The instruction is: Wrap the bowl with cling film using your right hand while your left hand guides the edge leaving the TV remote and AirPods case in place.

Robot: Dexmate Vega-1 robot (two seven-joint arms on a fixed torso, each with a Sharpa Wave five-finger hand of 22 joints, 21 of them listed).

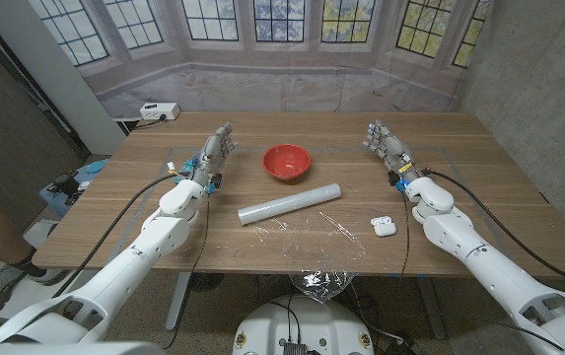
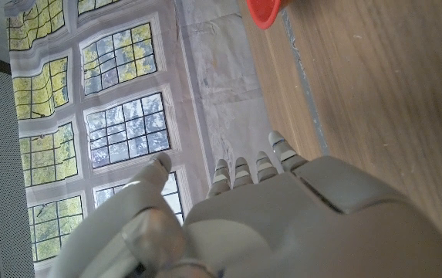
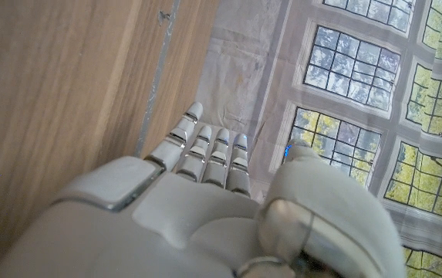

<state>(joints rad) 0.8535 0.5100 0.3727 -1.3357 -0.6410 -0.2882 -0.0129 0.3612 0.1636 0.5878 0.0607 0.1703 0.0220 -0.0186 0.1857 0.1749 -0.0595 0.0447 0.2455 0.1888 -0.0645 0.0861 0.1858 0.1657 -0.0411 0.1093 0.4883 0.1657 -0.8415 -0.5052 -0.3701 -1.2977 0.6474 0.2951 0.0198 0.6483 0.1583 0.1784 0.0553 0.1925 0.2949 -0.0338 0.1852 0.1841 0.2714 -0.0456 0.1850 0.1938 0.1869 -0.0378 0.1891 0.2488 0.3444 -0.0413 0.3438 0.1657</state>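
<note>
One red bowl [image 1: 287,162], round, empty, cling film [image 1: 290,202] roll in front, each robot hand open, empty.

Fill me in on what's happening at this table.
Nothing is being handled yet. The left hand and right hand wait apart on either side of the table, holding nothing. Between them sits the red bowl, uncovered. In front of it lies the cling film roll, with a loose sheet pulled toward the near edge. The AirPods case sits beside the sheet.
</note>
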